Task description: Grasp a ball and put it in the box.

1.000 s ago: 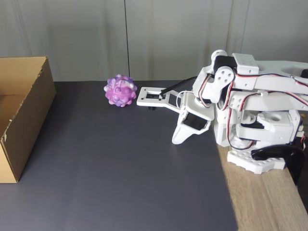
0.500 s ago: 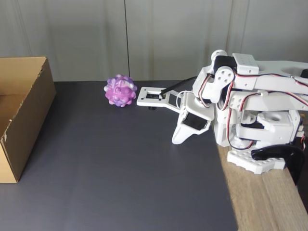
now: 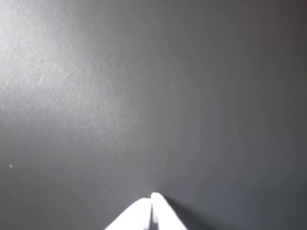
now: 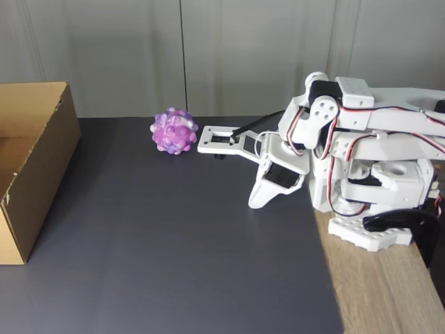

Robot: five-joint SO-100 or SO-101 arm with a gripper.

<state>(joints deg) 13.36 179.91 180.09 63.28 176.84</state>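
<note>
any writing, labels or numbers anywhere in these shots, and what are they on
No readable text in either view.
The box: plain tan cardboard, no print or label seen.
The ball: marbled purple, pink and white, no markings.
The arm: white printed parts and black servos; any servo labels are too small to read.
The claw: plain white tips, closed, over the bare dark mat.

— Where's the ball (image 4: 174, 131)?
— On the dark mat by the back wall; knobbly, marbled purple, pink and white.
— And the box (image 4: 31, 163)?
— Brown cardboard, open-topped, at the fixed view's left edge, well apart from it.
</note>
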